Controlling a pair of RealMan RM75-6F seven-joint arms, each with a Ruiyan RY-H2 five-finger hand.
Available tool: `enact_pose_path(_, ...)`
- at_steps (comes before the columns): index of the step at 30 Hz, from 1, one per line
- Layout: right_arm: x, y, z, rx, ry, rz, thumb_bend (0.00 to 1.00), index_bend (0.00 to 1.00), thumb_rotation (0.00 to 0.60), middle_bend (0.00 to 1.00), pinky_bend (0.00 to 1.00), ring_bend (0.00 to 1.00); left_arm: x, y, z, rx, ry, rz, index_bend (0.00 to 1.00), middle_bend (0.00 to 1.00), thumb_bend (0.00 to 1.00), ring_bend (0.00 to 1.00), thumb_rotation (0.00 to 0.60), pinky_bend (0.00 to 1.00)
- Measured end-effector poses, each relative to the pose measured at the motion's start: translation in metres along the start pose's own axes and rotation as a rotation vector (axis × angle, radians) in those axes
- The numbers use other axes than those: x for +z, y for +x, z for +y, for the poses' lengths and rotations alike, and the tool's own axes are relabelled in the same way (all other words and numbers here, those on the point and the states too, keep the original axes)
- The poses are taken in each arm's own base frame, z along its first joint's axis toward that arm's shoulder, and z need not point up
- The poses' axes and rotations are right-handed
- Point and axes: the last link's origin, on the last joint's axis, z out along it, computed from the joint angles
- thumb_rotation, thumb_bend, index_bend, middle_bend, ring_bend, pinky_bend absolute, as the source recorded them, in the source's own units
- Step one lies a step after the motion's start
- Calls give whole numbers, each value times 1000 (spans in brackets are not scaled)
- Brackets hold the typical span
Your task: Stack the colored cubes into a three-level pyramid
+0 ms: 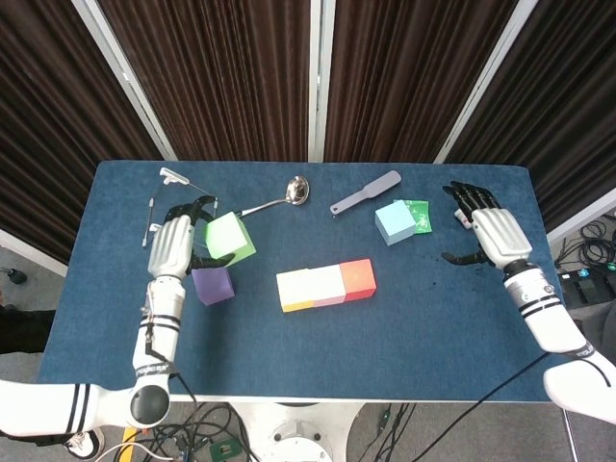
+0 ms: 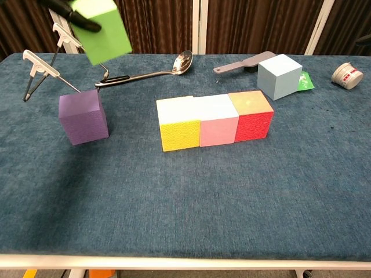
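My left hand (image 1: 171,244) grips the green cube (image 1: 230,237) and holds it in the air above the purple cube (image 1: 212,285). In the chest view the green cube (image 2: 101,29) hangs tilted near the top left, fingertips (image 2: 78,18) on its upper edge. A row of yellow (image 1: 295,290), pink (image 1: 327,285) and red (image 1: 357,279) cubes lies at the table's middle. The light blue cube (image 1: 395,222) sits at the back right. My right hand (image 1: 489,231) hovers open, empty, near the right edge.
A metal spoon (image 1: 279,196) and a grey spatula (image 1: 366,192) lie at the back. Thin white tools (image 1: 164,229) lie at the back left. A green packet (image 1: 420,215) lies beside the light blue cube, a small white cup (image 2: 347,74) further right.
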Motion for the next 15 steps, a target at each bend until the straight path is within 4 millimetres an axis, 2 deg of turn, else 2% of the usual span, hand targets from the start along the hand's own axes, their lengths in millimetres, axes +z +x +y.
enact_pose_path(5,-5,5,-7,0,16,12,60,0,600,27,0,0,-11,-13,0,-3,-5,-35,186,537,181,145,600,108)
enact_pose_path(15,-8,16,-17,9,8,37,58,0,600,34,0,0,-15,-33,12,-18,-33,-83,186,541,180,145,600,108)
